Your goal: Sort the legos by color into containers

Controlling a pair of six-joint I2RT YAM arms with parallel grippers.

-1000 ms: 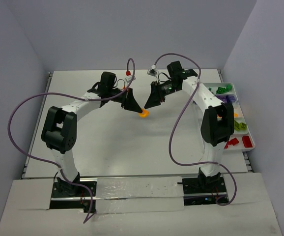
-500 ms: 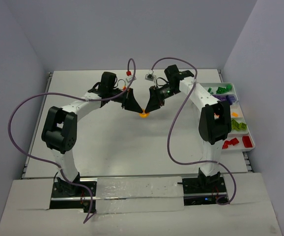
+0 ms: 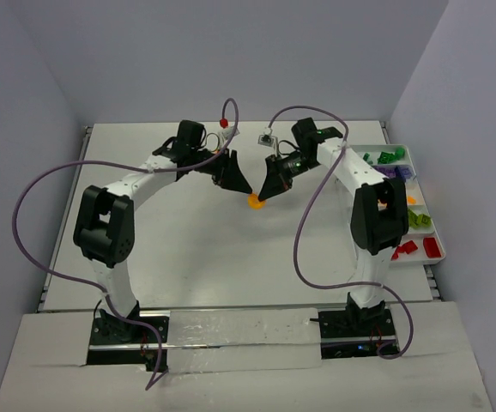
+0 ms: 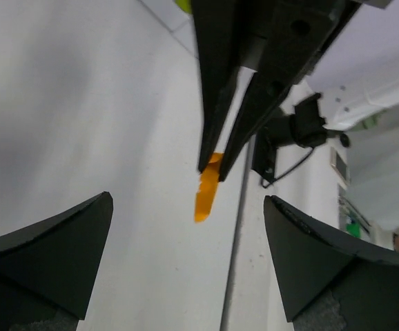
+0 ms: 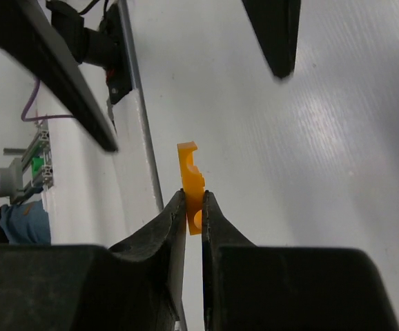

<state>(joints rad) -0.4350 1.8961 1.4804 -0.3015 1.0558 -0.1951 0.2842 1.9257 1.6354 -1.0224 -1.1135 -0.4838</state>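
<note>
A small orange lego (image 3: 254,200) hangs above the middle of the table, and my right gripper (image 3: 264,194) is shut on its near end. The right wrist view shows the brick (image 5: 191,176) squeezed edge-on between the right gripper (image 5: 194,198) pads. My left gripper (image 3: 242,185) sits just left of it, open, its fingers apart from the brick. From the left wrist, the lego (image 4: 206,189) floats ahead of the left gripper (image 4: 187,200), held only by the right gripper (image 4: 214,163). The containers, a white divided tray (image 3: 438,230), lie at the right edge with green (image 3: 390,156), purple (image 3: 398,172), lime (image 3: 418,219) and red (image 3: 407,249) legos.
A clear plastic strip (image 3: 239,330) runs along the near edge between the arm bases. Purple cables (image 3: 25,223) loop off both arms, one (image 3: 304,240) hanging left of the right arm. The tray sits close beside the right arm's elbow (image 3: 377,215).
The left gripper, earlier shut on the orange lego, has opened and drawn slightly back. The right gripper has closed on the lego and now holds it alone.
</note>
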